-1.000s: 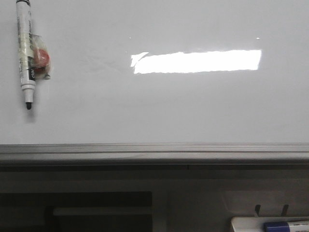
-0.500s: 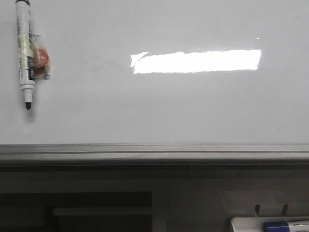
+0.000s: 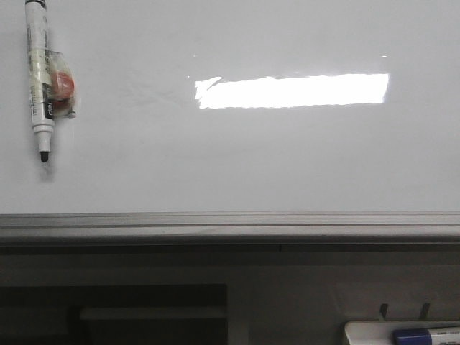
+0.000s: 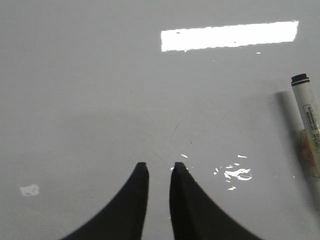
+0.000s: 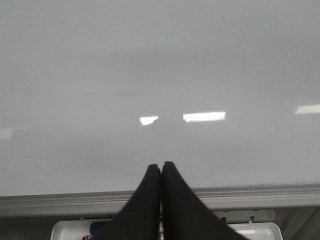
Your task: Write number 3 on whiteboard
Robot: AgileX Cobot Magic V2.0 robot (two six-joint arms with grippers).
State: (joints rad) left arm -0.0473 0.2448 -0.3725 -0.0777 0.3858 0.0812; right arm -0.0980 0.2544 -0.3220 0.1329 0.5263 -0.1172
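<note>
Nearest you, at the right, a small white tray [image 3: 374, 332] with a blue-capped marker [image 3: 424, 336] sat below the whiteboard's [image 3: 237, 165] grey rim, and your right gripper [image 5: 160, 167] hung over that near edge with its 2 fingers pressed together, holding nothing. Your left gripper [image 4: 159, 167] hovered over the bare board with only a narrow gap between its fingers, also empty. Farther off at the left, an uncapped black marker [image 3: 39, 79] lay on the board, tip toward you, something small and red taped to its side; no stroke of the number 3 showed on the board.
</note>
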